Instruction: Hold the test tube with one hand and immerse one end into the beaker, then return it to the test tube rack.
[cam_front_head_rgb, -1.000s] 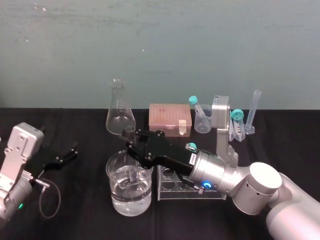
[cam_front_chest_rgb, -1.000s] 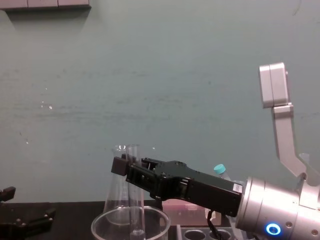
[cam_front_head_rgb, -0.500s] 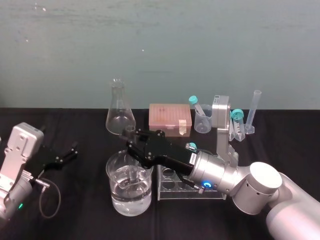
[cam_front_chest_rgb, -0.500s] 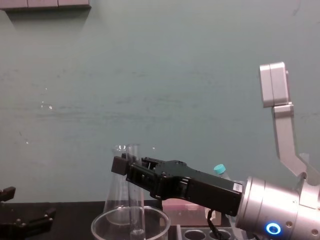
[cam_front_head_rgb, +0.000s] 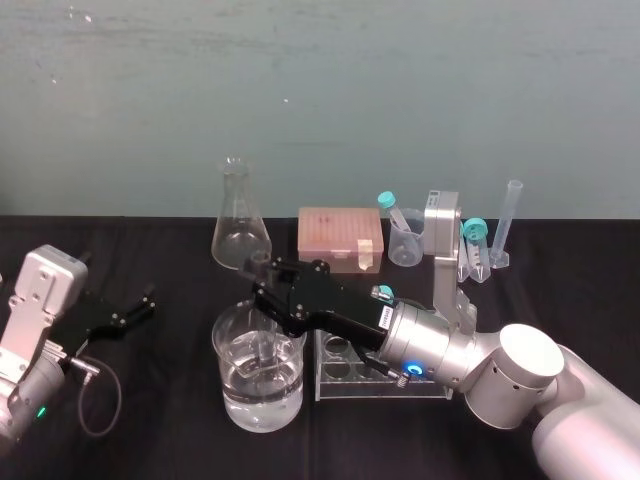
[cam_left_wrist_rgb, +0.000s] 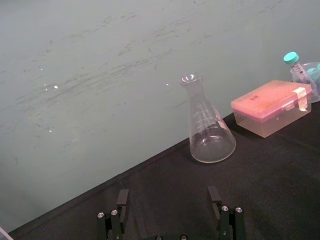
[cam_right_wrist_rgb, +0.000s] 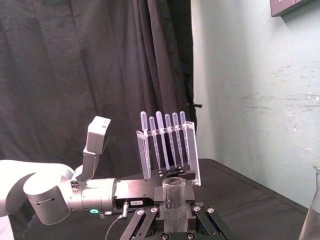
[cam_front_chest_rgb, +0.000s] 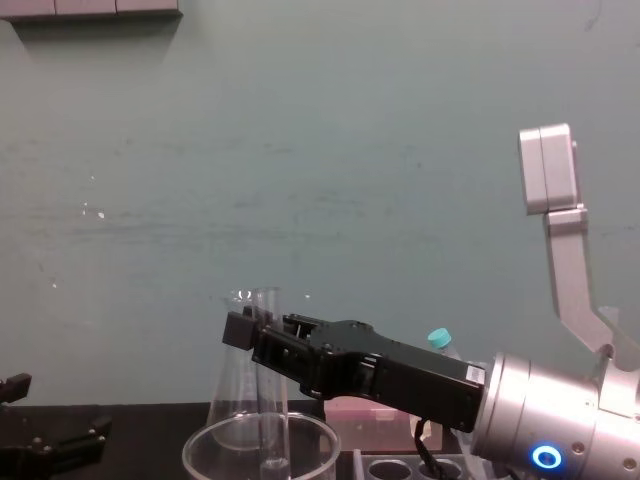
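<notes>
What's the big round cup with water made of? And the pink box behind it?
The beaker looks like clear, shiny glass: you see the water and the test tube, held by the right pincer, straight through it. The pink box looks like cloudy, matte plastic; its lid only half lets light through. The left pincer rests aside.

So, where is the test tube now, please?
The tube stands in the right gripper at head-view centre, lower end in the beaker, left of the rack.

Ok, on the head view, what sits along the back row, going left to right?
Flask → pink box → plastic cup → teal-capped tube → graduated cylinder.
</notes>
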